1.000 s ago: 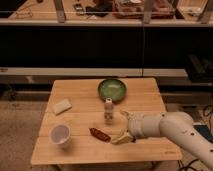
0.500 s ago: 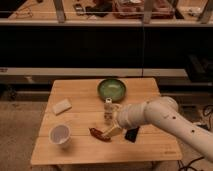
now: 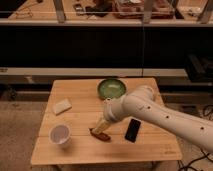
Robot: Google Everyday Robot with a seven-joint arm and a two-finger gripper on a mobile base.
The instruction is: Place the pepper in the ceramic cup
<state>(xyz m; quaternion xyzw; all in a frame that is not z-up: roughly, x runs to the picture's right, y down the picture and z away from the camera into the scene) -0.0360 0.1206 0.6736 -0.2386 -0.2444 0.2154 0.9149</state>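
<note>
Claw (image 3: 102, 126) wide open, empty, well above pepper (image 3: 100, 134) on desk (image 3: 150, 146), apparently lining up the pick; ceramic cup (image 3: 60, 134) upright nearby.

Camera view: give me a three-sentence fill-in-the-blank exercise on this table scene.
The robot's two-finger gripper is well above the small dark red pepper, which lies on the wooden ____.
In the picture, the small white ceramic cup stands to the pepper's ____.
The round bowl at the far edge is ____.
Missing: table; left; green.
</note>
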